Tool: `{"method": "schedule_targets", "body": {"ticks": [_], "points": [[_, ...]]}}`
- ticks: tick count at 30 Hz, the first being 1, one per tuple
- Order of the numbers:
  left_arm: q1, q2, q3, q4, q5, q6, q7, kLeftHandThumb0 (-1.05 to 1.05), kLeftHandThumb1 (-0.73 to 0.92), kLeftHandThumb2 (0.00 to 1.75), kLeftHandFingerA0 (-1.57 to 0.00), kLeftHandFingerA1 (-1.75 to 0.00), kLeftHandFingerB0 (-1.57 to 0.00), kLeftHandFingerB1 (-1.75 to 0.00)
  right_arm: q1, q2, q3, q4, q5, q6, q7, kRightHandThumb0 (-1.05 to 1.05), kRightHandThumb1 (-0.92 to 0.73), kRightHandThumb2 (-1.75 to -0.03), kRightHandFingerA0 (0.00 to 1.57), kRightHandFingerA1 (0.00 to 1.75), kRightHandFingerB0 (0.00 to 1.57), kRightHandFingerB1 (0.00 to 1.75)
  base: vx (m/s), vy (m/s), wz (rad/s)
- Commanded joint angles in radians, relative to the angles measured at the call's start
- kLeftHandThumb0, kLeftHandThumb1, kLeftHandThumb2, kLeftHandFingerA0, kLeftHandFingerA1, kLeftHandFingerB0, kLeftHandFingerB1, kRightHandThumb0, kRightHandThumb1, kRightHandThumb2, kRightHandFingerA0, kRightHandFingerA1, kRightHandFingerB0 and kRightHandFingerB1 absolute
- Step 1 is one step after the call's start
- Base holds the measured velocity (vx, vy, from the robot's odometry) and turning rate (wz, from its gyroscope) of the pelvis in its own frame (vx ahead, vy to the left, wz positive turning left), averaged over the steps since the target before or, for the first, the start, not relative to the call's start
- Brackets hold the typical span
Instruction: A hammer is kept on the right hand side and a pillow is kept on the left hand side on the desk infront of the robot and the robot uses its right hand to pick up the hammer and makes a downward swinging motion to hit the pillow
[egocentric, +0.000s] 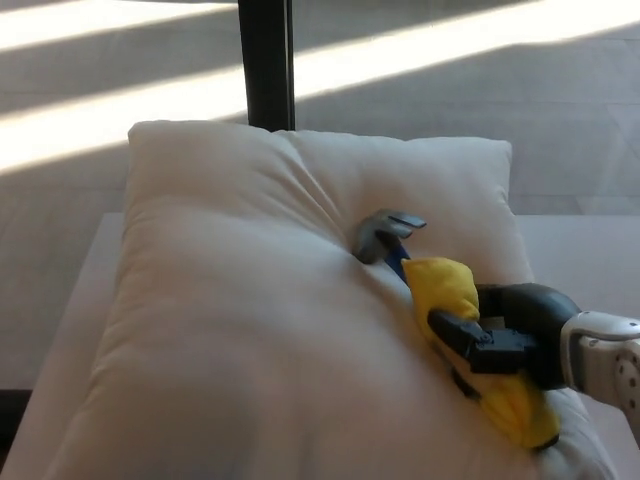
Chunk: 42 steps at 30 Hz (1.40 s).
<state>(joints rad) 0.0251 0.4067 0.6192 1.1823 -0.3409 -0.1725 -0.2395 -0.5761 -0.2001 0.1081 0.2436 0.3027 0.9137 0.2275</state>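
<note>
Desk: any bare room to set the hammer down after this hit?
Bare strips of desk left of the pillow and right of it, behind the right robot hand. The middle is crowded: pillow, with the hammer sunk in it.

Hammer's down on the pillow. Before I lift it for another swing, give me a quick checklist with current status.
1. Right hand shut on the hammer's yellow grip: ok.
2. Hammer head pressed into the pillow, dent visible: ok.
3. Pillow resting on the desk: ok.
4. Grip tightness against slipping: cannot tell.
5. Left hand clear of the swing path: cannot tell, not in view.
6. Space above the pillow free of obstacles: ok.
</note>
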Motion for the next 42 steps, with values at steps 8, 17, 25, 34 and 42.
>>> {"method": "schedule_targets", "body": {"ticks": [8,17,25,34,42], "points": [[-0.004,0.030,0.009,0.014,-0.020,0.013,-0.001,-0.56,0.68,0.61,-0.67,-0.47,-0.56,-0.43,-0.233,0.074,-0.289,-0.096,0.111,0.298,-0.080,-0.29,-0.71,-1.02,1.00,1.75,0.71,1.56,0.00,0.000,0.00],[0.000,0.029,0.011,0.017,-0.020,0.006,-0.001,-0.57,0.67,0.61,-0.68,-0.48,-0.57,-0.43,-0.471,-0.002,-0.569,-0.156,0.208,0.389,-0.047,-0.33,-0.62,-1.15,1.00,1.75,0.60,1.72,0.00,0.000,0.00],[0.000,0.030,0.015,0.017,-0.026,0.013,-0.008,-0.57,0.67,0.61,-0.67,-0.49,-0.57,-0.44,-0.457,-0.093,-0.736,-0.107,0.166,0.392,-0.076,-0.29,-0.70,-1.06,1.05,1.75,0.61,1.65,0.00,0.000,0.00],[0.004,0.034,0.018,0.029,-0.022,0.002,-0.014,-0.57,0.69,0.61,-0.65,-0.48,-0.52,-0.43,-0.241,-0.254,-0.660,0.099,-0.009,0.039,-0.102,-0.21,-0.74,-1.11,0.98,1.75,0.58,1.72,0.00,0.000,0.00],[0.012,0.037,0.018,0.023,-0.022,0.006,-0.016,-0.57,0.69,0.61,-0.64,-0.48,-0.52,-0.42,-0.003,-0.364,-0.413,0.168,-0.258,-0.398,-0.080,-0.26,-0.44,-1.20,1.27,1.44,1.11,1.34,0.00,0.000,0.00]]}}
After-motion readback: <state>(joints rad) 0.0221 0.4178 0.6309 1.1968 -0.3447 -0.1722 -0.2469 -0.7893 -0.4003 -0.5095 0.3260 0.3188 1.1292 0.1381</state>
